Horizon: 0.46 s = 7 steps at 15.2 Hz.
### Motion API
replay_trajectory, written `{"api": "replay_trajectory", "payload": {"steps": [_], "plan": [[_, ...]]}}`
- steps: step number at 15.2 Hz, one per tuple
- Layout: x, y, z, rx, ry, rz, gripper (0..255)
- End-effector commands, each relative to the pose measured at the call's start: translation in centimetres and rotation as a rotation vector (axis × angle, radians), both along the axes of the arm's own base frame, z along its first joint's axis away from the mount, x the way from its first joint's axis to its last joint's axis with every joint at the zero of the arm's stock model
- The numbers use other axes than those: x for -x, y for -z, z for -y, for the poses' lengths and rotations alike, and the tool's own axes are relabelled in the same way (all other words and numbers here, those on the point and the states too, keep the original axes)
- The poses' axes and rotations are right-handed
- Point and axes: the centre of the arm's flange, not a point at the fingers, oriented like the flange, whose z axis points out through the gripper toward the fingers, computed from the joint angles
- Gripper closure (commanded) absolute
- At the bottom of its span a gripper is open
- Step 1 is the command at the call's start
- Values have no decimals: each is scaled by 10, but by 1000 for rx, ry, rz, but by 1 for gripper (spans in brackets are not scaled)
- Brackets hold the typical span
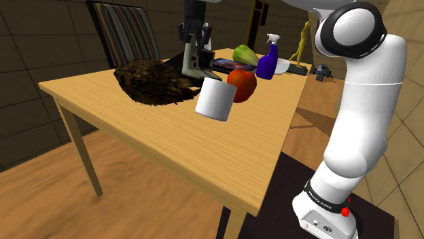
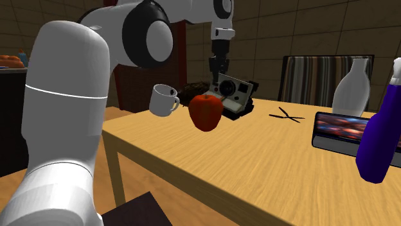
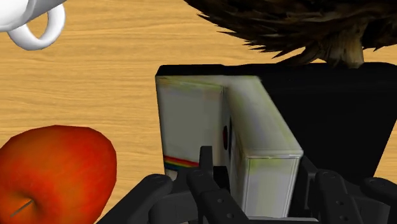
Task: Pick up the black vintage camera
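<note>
Camera (image 3: 191, 121), cream-bodied on a black base, sits on your surface (image 1: 170, 136) at ten o'clock from the red apple (image 1: 242, 85) in the shoulder view; your tool (image 3: 257, 167) is clamped around its upper block.

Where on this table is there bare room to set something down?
Free: the broad table strip from the mug and dark bristly clump to the front edge in the shoulder view; also between apple and tablet. Crowded: around the instant camera, hemmed by clump, apple and mug.
</note>
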Motion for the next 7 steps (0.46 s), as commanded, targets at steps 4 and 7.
{"api": "replay_trajectory", "payload": {"steps": [4,7], "plan": [[1,-30,-1,-2,-1,7,255],[1,-36,-1,-2,-1,7,255]]}}
